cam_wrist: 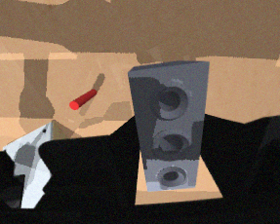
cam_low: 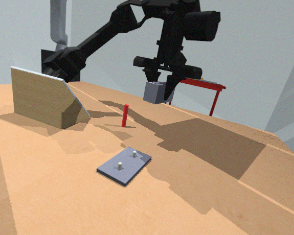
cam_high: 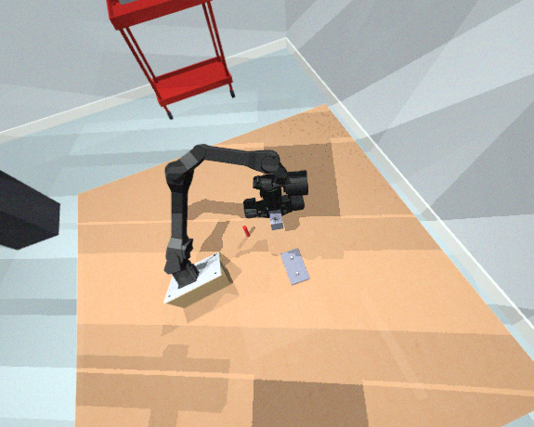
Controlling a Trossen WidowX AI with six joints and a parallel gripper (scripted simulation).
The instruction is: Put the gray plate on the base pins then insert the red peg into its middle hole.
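My gripper [cam_high: 276, 218] [cam_low: 160, 89] [cam_wrist: 160, 116] is shut on the gray plate [cam_high: 276, 224] [cam_low: 154, 93] [cam_wrist: 168, 122] and holds it level, well above the table. The plate's three holes face the wrist camera. The flat gray base [cam_high: 294, 265] [cam_low: 129, 173] lies on the table, in front of and below the plate, with its two pale pins [cam_low: 134, 153] [cam_low: 119, 165] bare. The red peg [cam_high: 246, 230] [cam_low: 125, 115] [cam_wrist: 83, 99] stands upright on the table to the left of the gripper, apart from it.
The arm's mount is a wedge-shaped block [cam_high: 201, 278] [cam_low: 41, 102] [cam_wrist: 29, 166] left of the peg. A red cart [cam_high: 177, 60] [cam_low: 207, 84] stands off the table at the back. A dark block [cam_high: 10, 213] is off the table's left edge.
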